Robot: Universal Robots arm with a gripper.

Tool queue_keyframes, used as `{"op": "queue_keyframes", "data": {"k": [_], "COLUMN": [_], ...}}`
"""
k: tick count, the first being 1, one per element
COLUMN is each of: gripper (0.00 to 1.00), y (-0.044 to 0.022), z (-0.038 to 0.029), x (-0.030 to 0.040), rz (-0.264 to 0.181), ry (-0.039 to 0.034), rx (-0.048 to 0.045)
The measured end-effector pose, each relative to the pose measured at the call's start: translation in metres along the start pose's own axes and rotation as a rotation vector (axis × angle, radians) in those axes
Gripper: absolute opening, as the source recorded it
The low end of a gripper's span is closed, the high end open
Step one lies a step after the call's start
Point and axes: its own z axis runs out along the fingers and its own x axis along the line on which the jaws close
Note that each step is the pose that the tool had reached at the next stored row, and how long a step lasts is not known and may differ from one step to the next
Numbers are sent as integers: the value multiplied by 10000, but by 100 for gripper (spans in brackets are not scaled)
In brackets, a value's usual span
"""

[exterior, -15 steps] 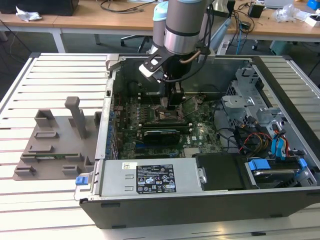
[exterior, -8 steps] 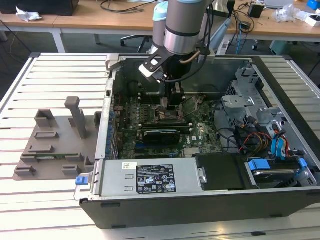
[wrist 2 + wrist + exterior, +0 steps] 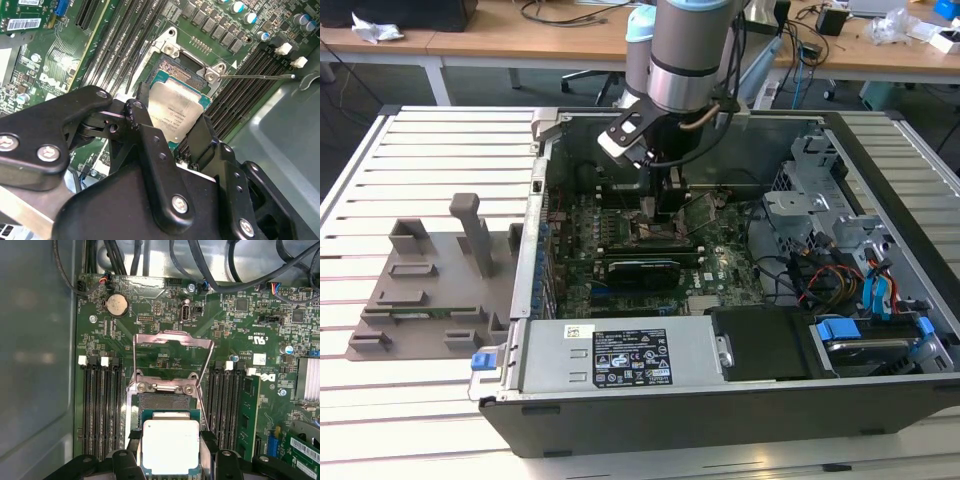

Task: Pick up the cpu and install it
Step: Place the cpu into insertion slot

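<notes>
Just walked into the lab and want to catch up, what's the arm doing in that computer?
The arm's gripper is shut on the cpu, holding it at the open socket on the motherboard inside the opened computer case. The socket's metal frame is flipped up. The chip is not seated yet.

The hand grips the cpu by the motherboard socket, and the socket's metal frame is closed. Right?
No. The metal frame is swung open, as the first wrist view shows; the hand does grip the cpu by the socket.
</notes>
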Motion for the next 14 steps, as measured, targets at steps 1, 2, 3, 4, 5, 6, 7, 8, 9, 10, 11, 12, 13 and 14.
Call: {"op": "queue_keyframes", "data": {"k": [1,2,3,4,5,6,7,8,9,10,11,12,13,14], "gripper": [55,55,55,55,55,55,55,55,55,55,55,55,55,55], "y": [0,0,0,0,0,0,1,1,1,1,2,2,2,2], "z": [2,5,6,8,10,11,15,24,28,31,33,39,43,47], "x": [0,0,0,0,0,0,0,0,0,0,0,1,1,1], "rz": [3,7,9,11,14,16,18,19,19,19,19,19,19,19], "ry": [-1,0,0,0,0,0,1,1,1,1,1,2,1,2], "rx": [1,1,0,0,1,0,0,0,0,0,0,0,0,0]}}
